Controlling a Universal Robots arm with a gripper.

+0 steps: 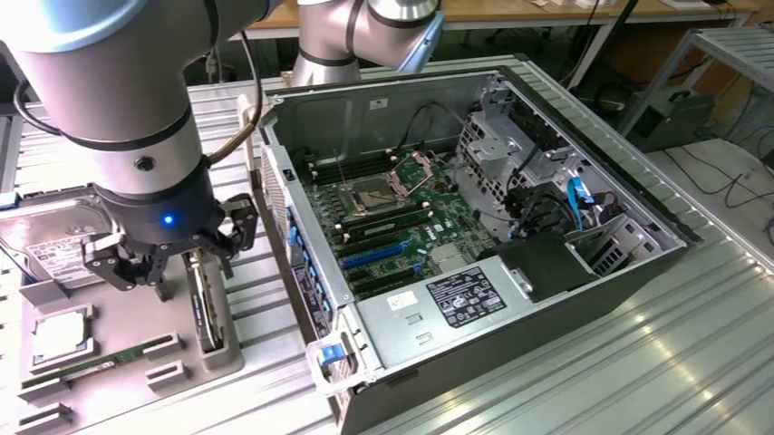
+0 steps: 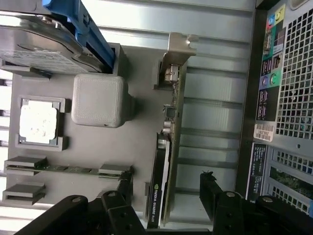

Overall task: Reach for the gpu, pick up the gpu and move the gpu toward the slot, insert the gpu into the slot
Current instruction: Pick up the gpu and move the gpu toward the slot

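Grey plastic forms the parts holder (image 2: 137,142) where the graphics card (image 1: 208,304) stands on its long edge, outside the open computer case (image 1: 611,159) and toward the exterior view's left. The gripper (image 1: 169,272) hangs just above the card with its fingers (image 2: 211,191) spread wide, one on each side. The wrist view shows a clear gap between each finger and the card's faces, so nothing is gripped. The card's silvery bracket (image 2: 178,46) sits at the end away from the fingers. Inside the case, the blue slot (image 1: 372,256) on the motherboard (image 1: 411,217) lies bare, well apart from the card. A hard drive (image 1: 54,245), a processor chip (image 1: 61,337) and a memory stick (image 1: 107,364) rest in the same holder, none of them touched by the gripper. By my reading, the reach is all but complete: the fingers bracket the card but have not closed on it. The pick-up, the carry to the case and the seating in the slot are not yet done.
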